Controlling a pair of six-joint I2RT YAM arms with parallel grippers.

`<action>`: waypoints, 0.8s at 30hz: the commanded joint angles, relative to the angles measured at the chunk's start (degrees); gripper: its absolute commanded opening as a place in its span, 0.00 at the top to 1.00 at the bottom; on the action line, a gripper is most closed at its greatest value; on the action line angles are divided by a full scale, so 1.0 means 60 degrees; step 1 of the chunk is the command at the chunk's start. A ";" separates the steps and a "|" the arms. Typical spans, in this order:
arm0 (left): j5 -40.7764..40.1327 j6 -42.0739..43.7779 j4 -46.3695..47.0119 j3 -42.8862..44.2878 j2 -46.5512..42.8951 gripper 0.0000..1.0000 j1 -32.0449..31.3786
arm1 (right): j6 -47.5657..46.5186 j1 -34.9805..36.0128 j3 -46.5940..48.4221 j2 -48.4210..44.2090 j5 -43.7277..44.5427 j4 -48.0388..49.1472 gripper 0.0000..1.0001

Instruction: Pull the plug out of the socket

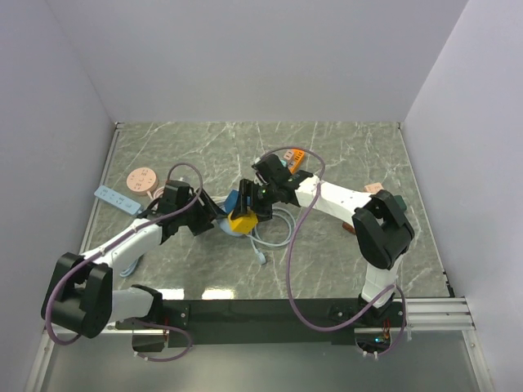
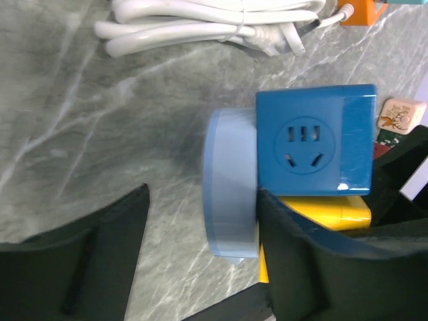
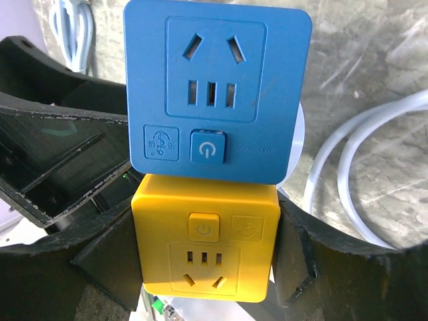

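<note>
A blue cube socket (image 1: 233, 201) and a yellow cube plug (image 1: 240, 221) sit joined together at the table's middle. In the right wrist view the yellow cube (image 3: 204, 247) is below the blue cube (image 3: 214, 93), face to face with it. My right gripper (image 3: 206, 221) is shut on the yellow cube, one finger on each side. In the left wrist view the blue cube (image 2: 314, 144) has a pale blue round base (image 2: 231, 184). My left gripper (image 2: 200, 200) is open around that base; its right finger (image 2: 307, 267) touches it, and the left finger stands apart.
A coiled white cable (image 1: 274, 224) lies right of the cubes and also shows in the right wrist view. A pink round disc (image 1: 141, 180) and a pale blue strip (image 1: 114, 198) lie at the left. An orange object (image 1: 296, 157) lies behind.
</note>
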 commanded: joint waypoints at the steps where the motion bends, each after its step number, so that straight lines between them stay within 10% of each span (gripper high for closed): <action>1: -0.0250 -0.0303 0.0351 0.0377 0.0167 0.34 -0.0414 | 0.0187 0.0148 0.0306 -0.0840 -0.0980 0.1400 1.00; 14: -0.0703 -0.0626 0.0148 0.0831 0.0255 0.99 -0.0795 | 0.0583 0.0192 0.0071 -0.0797 -0.1640 0.1855 1.00; 24: -0.2079 0.0033 -0.1478 0.1198 0.0094 0.99 -0.0795 | -0.0646 -0.0743 -0.0016 -0.1454 -0.0776 -0.0209 1.00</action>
